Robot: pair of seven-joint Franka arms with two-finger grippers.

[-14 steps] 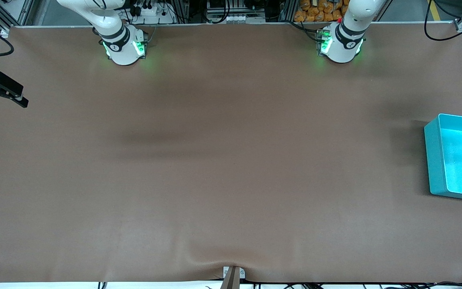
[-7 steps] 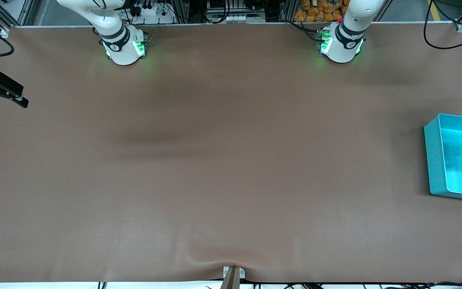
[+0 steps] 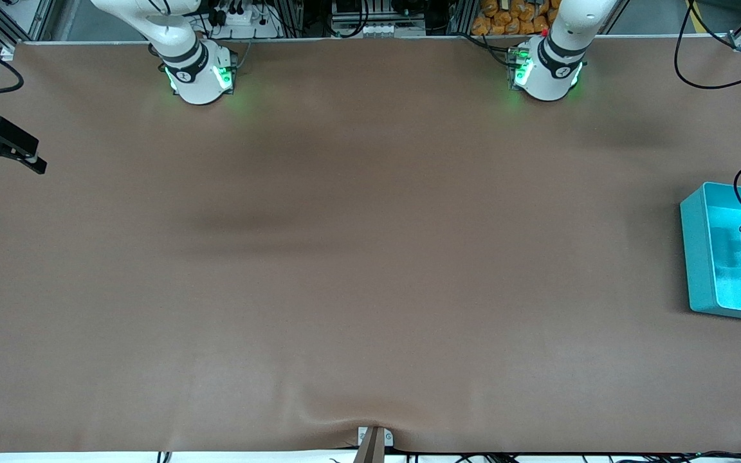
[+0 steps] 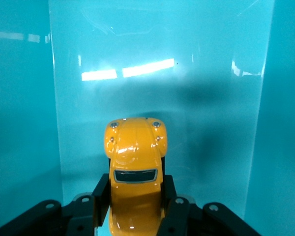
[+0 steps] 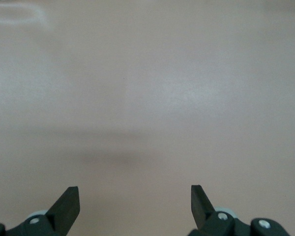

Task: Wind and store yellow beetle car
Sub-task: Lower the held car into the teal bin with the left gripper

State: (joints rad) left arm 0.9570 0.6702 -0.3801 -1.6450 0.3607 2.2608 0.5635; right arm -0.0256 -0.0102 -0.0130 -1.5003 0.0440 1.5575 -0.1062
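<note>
Reaching down into the teal bin [image 3: 698, 257] at the left arm's end of the tabletop [image 3: 370, 270]: left gripper [image 4: 135, 204], fingers [image 4: 101, 194] pinching the yellow beetle car [image 4: 135, 167] by its sides, low over the bin floor. Waiting over the tabletop's right-arm edge: right gripper [image 5: 135, 199], fingers [image 5: 69, 201] spread wide, holding nothing.

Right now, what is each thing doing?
yellow beetle car: held inside the bin, roughly level, roof up.
left gripper: fingers shut on the car, over the bin.
right gripper: fingers open, empty, waiting over the table's edge.
teal bin: open-topped, on the table.
</note>
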